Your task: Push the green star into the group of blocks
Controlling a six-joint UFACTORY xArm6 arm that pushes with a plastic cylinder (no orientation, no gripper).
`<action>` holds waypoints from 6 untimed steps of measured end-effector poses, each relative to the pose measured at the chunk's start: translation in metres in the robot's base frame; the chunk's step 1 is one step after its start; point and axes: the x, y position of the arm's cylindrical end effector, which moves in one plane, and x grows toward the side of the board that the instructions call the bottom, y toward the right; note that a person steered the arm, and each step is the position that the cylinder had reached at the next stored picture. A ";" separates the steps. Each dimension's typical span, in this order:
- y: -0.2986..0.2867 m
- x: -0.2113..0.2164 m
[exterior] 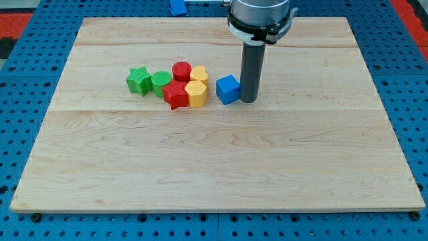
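The green star (138,81) lies at the left end of a cluster on the wooden board (214,154), touching or nearly touching a green round block (161,82). The cluster also holds a red cylinder (181,71), a red star (176,94), a yellow hexagon-like block (199,73) and a second yellow block (196,94). A blue cube (228,89) stands a little to the right of the cluster. My tip (248,100) is right against the blue cube's right side, far right of the green star.
Another blue block (177,7) lies off the board at the view's top edge. The board sits on a blue perforated table (30,80). The arm's grey flange (260,17) hangs above the rod.
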 end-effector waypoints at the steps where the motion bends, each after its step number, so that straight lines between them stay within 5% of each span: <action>1: -0.026 0.000; 2: 0.004 0.007; 3: -0.041 0.083; 4: -0.189 0.074; 5: -0.301 0.011; 6: -0.312 -0.043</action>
